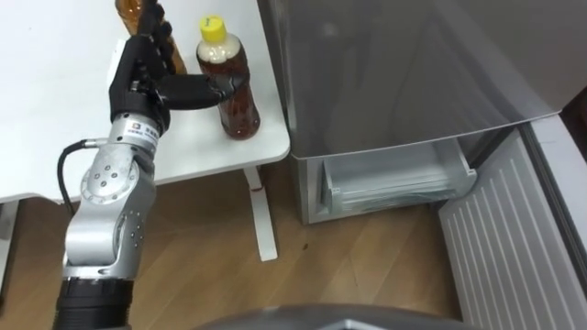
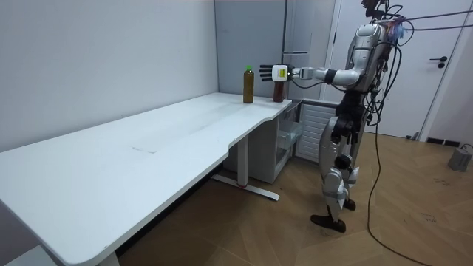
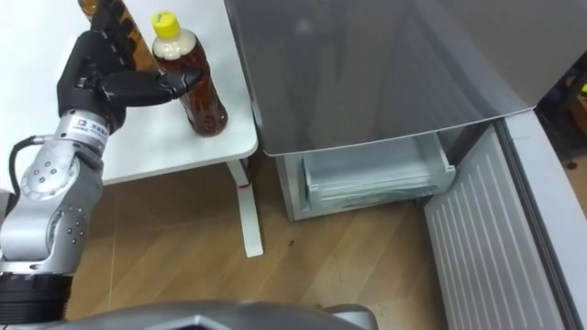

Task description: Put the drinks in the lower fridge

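A brown tea bottle with a yellow cap [image 1: 237,92] stands upright near the corner of the white table [image 1: 55,110]. My left hand [image 1: 142,78] is at its left side, open, fingers straight and pointing away, thumb stretched across and touching the bottle's shoulder. A second amber bottle [image 1: 131,11] stands just behind the fingers and is partly hidden by them. In the room view the hand [image 2: 267,72] is level with the tops of the yellow-capped bottle [image 2: 278,90] and the second bottle [image 2: 248,85]. The lower fridge [image 1: 394,179] stands open right of the table, with a clear drawer inside.
The lower fridge's white ribbed door [image 1: 514,238] swings out to my right. The grey upper fridge door [image 1: 394,64] is closed. The table's white leg [image 1: 263,215] stands on wooden floor between table and fridge. I stand at the table's corner, facing fridge and table.
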`<state>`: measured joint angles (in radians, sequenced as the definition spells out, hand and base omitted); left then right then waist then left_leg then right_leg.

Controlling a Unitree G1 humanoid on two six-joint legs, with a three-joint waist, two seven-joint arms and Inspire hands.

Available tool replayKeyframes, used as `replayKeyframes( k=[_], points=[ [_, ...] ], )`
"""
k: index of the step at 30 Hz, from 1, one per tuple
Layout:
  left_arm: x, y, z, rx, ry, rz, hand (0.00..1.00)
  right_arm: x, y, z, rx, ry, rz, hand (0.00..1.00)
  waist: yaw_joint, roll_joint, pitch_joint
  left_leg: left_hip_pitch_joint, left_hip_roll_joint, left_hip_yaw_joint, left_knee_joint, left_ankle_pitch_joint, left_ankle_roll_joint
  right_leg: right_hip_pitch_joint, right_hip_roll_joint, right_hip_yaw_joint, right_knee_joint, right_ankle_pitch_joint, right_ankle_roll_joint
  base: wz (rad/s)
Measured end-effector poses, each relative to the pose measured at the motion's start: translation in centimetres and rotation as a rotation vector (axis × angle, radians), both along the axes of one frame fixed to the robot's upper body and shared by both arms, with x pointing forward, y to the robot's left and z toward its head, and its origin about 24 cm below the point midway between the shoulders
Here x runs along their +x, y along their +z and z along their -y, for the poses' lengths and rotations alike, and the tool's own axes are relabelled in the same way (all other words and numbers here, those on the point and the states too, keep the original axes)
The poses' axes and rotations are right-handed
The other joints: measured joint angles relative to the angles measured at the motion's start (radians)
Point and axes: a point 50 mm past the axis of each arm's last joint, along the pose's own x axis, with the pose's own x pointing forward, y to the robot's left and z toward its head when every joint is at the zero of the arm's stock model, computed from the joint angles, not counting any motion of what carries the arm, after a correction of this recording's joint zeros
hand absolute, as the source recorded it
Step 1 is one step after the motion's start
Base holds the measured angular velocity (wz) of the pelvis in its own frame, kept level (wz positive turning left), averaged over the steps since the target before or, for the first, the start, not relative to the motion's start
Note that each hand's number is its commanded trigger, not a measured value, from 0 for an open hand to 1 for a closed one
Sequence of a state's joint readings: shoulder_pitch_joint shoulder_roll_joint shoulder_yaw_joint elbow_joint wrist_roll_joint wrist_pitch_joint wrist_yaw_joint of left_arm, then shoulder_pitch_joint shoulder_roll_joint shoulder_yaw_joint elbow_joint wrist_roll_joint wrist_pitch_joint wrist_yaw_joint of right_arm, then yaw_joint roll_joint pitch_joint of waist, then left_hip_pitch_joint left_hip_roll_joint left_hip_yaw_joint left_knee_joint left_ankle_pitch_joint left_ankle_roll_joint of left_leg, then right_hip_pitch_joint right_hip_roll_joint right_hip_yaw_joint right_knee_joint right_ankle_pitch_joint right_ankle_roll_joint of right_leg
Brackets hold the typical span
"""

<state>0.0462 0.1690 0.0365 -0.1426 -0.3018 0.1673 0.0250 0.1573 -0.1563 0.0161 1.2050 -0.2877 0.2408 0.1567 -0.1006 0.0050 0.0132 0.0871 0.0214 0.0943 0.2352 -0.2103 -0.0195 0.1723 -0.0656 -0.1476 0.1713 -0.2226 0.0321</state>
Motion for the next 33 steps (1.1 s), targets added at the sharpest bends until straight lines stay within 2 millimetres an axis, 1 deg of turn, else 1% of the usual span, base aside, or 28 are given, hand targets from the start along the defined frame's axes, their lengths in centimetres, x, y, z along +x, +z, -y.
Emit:
replayKeyframes(
  k=[4, 15, 16, 17, 19, 20, 22, 23, 25, 31, 33],
  points=[
    [0.0, 0.0, 0.0, -0.001, -0.009, 0.000, 0.00, 0.0, 0.0, 0.0, 0.000, 0.000, -0.001, 0.00, -0.002, 0.000, -0.0001, 0.006, 0.000, 0.007, -0.001, 0.000, 0.000, 0.001, 0.000, 0.008, 0.001, 0.000, 0.000, -0.04],
    [0.0, 0.0, 0.1, -0.001, -0.016, 0.000, 0.00, 0.0, 0.0, 0.0, 0.003, 0.000, -0.002, 0.00, -0.004, 0.000, -0.0009, 0.011, 0.001, 0.010, -0.004, 0.000, 0.000, 0.001, 0.000, 0.012, 0.003, 0.000, 0.000, 0.00],
    [0.0, -0.1, 0.1, -0.001, -0.016, -0.005, 0.01, 0.0, 0.0, 0.0, 0.005, 0.000, -0.003, 0.00, -0.005, 0.001, -0.0014, 0.011, 0.001, 0.010, -0.003, 0.000, 0.000, 0.001, 0.000, 0.013, 0.003, 0.000, 0.000, 0.00],
    [0.0, -0.2, 0.0, -0.001, -0.015, -0.009, 0.09, 0.0, 0.0, 0.0, 0.006, 0.000, -0.003, 0.00, -0.005, 0.001, -0.0016, 0.011, 0.001, 0.010, -0.004, 0.000, 0.000, 0.002, 0.000, 0.013, 0.003, 0.000, 0.000, 0.00],
    [0.0, -0.6, 0.0, -0.002, -0.014, -0.023, 0.44, 0.0, 0.0, 0.0, 0.006, 0.000, -0.003, 0.00, -0.006, 0.002, -0.0019, 0.011, 0.001, 0.010, -0.004, 0.000, 0.000, 0.002, 0.000, 0.013, 0.003, 0.000, 0.000, 0.00],
    [0.0, -0.6, 0.0, -0.002, -0.014, -0.025, 0.60, 0.0, 0.0, 0.0, 0.006, 0.000, -0.003, 0.00, -0.006, 0.002, -0.0019, 0.010, 0.001, 0.010, -0.004, 0.000, 0.000, 0.002, 0.000, 0.013, 0.003, 0.000, 0.000, 0.00],
    [0.0, -0.6, 0.0, -0.002, -0.014, -0.028, 0.69, 0.0, 0.0, 0.0, 0.006, 0.000, -0.003, 0.00, -0.006, 0.002, -0.0020, 0.010, 0.001, 0.010, -0.004, 0.000, 0.000, 0.002, 0.000, 0.013, 0.003, 0.000, 0.000, 0.00],
    [0.0, -0.6, 0.0, -0.002, -0.014, -0.028, 0.76, 0.0, 0.0, 0.0, 0.006, 0.000, -0.003, 0.00, -0.006, 0.002, -0.0021, 0.010, 0.001, 0.011, -0.004, 0.000, 0.000, 0.002, 0.000, 0.013, 0.003, 0.000, 0.000, 0.00],
    [0.0, -0.6, 0.0, -0.002, -0.014, -0.028, 1.00, 0.0, 0.0, 0.0, 0.005, 0.000, -0.003, 0.00, -0.007, 0.002, -0.0024, 0.010, 0.001, 0.010, -0.004, 0.000, 0.000, 0.001, 0.000, 0.013, 0.004, 0.000, 0.000, 0.00],
    [0.0, -0.7, 0.0, 0.007, -0.024, -0.034, 1.00, 0.1, 0.0, 0.1, 0.004, 0.001, -0.001, 0.00, -0.013, 0.004, -0.0034, 0.009, 0.001, 0.011, -0.005, 0.000, 0.000, 0.000, 0.000, 0.013, 0.004, 0.000, 0.000, 0.00],
    [0.0, -1.1, -0.1, 0.019, -0.020, -0.052, 1.00, 0.0, 0.0, 0.1, 0.003, 0.001, -0.002, 0.00, -0.013, 0.005, -0.0038, 0.010, 0.001, 0.012, -0.006, 0.000, 0.000, 0.000, 0.000, 0.013, 0.004, 0.000, 0.000, 0.00]
  ],
)
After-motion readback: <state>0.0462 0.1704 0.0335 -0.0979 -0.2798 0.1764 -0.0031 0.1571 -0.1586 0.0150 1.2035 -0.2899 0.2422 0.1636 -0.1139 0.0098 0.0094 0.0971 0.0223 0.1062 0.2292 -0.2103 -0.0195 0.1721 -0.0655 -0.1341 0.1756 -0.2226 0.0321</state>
